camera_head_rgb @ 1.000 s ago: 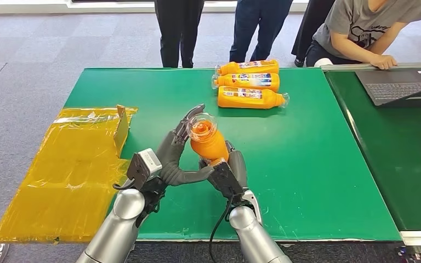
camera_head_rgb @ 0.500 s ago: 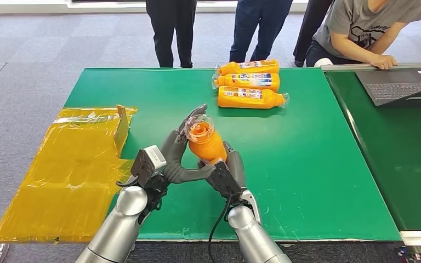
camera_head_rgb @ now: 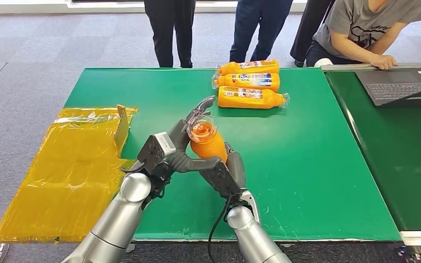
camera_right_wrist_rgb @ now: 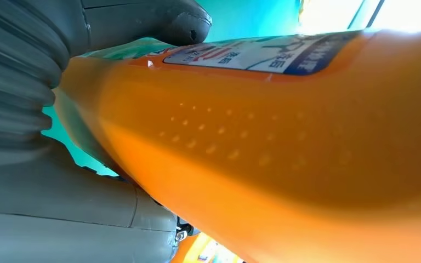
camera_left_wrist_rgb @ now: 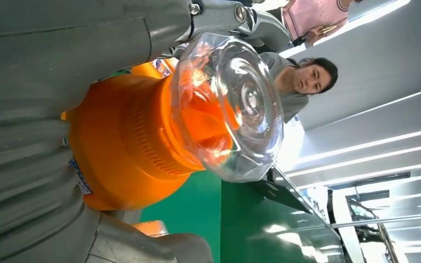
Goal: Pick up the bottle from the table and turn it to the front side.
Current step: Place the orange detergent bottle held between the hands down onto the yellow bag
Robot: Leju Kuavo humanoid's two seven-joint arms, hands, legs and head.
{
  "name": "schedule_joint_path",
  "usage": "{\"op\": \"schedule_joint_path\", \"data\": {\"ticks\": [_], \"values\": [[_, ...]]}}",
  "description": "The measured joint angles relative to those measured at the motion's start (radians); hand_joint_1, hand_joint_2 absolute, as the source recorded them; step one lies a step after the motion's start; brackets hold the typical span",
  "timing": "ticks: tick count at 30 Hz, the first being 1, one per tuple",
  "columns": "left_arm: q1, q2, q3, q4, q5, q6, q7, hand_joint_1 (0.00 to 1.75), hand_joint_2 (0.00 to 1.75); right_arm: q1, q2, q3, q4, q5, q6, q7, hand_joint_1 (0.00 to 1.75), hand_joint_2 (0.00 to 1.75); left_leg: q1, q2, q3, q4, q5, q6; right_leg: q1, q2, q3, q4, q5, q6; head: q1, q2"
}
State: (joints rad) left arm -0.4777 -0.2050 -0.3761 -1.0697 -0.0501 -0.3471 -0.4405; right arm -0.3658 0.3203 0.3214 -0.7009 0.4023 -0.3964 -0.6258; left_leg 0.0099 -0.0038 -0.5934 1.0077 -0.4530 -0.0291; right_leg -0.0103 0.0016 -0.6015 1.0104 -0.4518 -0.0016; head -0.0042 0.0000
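Gripping bottle [camera_head_rgb: 207, 142] in the right hand

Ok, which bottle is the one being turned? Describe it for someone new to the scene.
On the green table, near its front edge, the bottle is held off the surface by the right hand. Unlike the three orange bottles lying at the far edge, it stands cap-up.
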Motion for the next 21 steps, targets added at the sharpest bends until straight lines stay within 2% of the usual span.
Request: {"op": "schedule_joint_path", "data": {"ticks": [7, 21], "values": [[-0.079, -0.02, -0.009, 0.081, 0.012, -0.006, -0.003, 0.0, 1.75, -0.01, 0.004, 0.0, 0.028, -0.001, -0.016, 0.003, 1.75, 1.75, 0.0, 0.0, 0.0, 0.0, 0.0, 0.0, 0.0, 0.0, 0.0, 0.0, 0.0, 0.0, 0.0, 0.0], [-0.104, -0.027, -0.012, 0.127, 0.012, -0.006, -0.006, 0.0, 1.75, -0.018, 0.005, 0.0, 0.051, -0.004, -0.018, 0.004, 1.75, 1.75, 0.0, 0.0, 0.0, 0.0, 0.0, 0.0, 0.0, 0.0, 0.0, 0.0, 0.0, 0.0, 0.0, 0.0]]}}
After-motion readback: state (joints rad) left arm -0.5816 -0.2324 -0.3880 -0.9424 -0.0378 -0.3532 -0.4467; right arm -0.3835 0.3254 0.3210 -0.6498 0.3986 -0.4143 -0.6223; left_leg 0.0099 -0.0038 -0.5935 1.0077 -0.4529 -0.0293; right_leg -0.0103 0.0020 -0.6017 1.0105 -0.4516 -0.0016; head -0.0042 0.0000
